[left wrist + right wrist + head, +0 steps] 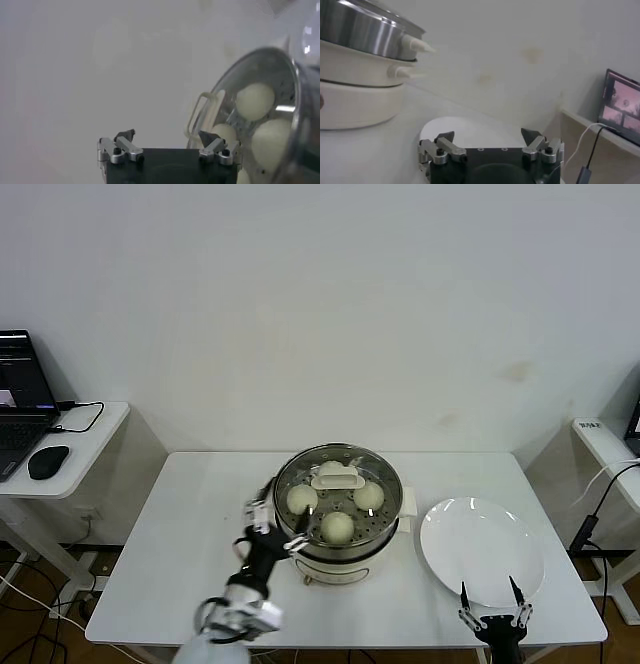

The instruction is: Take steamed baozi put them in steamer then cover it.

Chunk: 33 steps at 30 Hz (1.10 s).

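Head view: on a white table (pixel 180 554), the steamer (pixel 340 544) holds steamed baozi (pixel 338 527) under the cover (pixel 337 484), which sits on its rim. The left gripper (pixel 272 529), fingers spread, hangs at the steamer's left edge. The right gripper (pixel 492 596), fingers apart, hangs at the near rim of a white plate (pixel 482 549).

Left wrist view: open left gripper (pixel 166 137) beside the cover (pixel 285 75), baozi (pixel 255 101) visible through the glass.

Right wrist view: open right gripper (pixel 488 136) above the plate (pixel 475 129); steamer (pixel 362 75) well apart.
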Available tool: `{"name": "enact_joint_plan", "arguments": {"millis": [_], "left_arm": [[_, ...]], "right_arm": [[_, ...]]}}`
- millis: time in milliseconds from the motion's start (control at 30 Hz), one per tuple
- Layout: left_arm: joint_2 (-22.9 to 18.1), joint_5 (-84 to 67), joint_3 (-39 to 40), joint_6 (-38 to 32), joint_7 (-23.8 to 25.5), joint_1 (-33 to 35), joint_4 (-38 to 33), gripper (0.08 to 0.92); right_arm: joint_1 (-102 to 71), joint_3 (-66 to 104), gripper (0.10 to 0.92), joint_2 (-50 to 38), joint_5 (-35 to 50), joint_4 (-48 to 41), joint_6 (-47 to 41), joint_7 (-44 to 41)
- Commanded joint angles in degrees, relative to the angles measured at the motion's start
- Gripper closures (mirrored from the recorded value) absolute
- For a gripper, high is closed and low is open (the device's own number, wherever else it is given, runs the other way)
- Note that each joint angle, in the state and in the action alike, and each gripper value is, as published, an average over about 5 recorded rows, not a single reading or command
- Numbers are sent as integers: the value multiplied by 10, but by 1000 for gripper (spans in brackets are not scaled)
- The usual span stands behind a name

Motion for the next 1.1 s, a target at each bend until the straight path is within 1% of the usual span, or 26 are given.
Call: {"name": "enact_joint_plan", "arguments": {"millis": [33,233,367,467,567,1100], "left_arm": [[21,-461,-234,-199,-96,214,-42,177],[10,-486,-245,-255,-83,299,-26,177],[-10,-498,-231,-281,-50,333,1,177],[-22,-494,-220,-291,-27,340,12,177],[-25,-489,-216,-288,-16,345,8,177],[-44,-450,-198,-284,-2,350,17,177]], "right_arm": [[-19,-23,203,-29,59,19,-2,-13],[-73,-34,203,-98,147,46,-22,-40],[-91,-41,203,-109,178,51,-27,-53],[-97,-52,203,-104,180,53,-27,-58],[-105,-64,203,-100,178,60,-27,-62],[-127,-79,203,-94,166,83,-28,-63]]}}
